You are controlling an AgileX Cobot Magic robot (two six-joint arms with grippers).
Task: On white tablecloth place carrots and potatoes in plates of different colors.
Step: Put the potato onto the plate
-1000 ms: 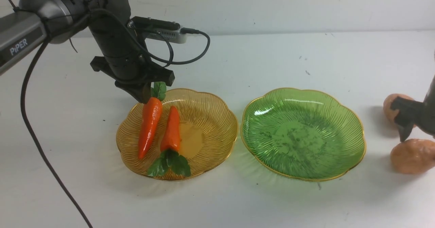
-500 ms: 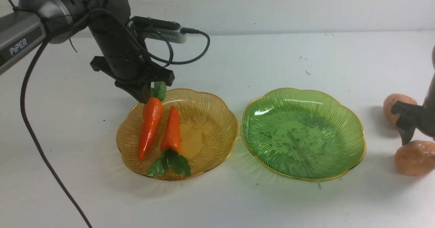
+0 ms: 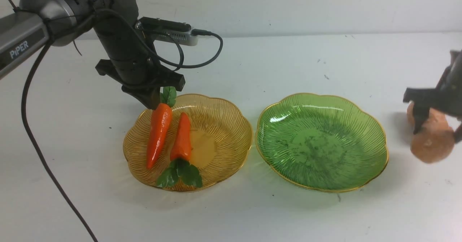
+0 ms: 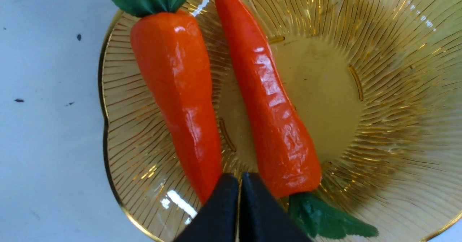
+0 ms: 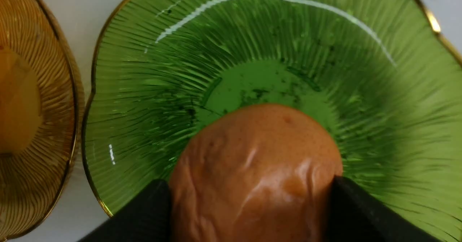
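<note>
Two orange carrots [image 3: 158, 133] [image 3: 181, 138] lie side by side in the amber-yellow plate [image 3: 223, 126]; both show in the left wrist view [image 4: 178, 90] [image 4: 270, 101]. My left gripper [image 3: 153, 103] is shut and empty, high above the plate; its tips [image 4: 238, 184] are pressed together. My right gripper [image 3: 437, 132] is shut on a tan potato [image 3: 433, 146] and holds it above the white tablecloth [image 3: 288, 61], right of the green plate [image 3: 321, 141]. The potato [image 5: 252, 170] sits between the fingers. The second potato [image 3: 410, 113] is mostly hidden behind it.
The green plate [image 5: 252, 54] holds nothing. The amber plate's edge [image 5: 43, 108] lies close beside it. The left arm's cable [image 3: 36, 141] hangs down over the cloth at the left.
My right gripper has lifted the near potato off the cloth and carried it up and slightly left. The left arm and the carrots have not moved.
</note>
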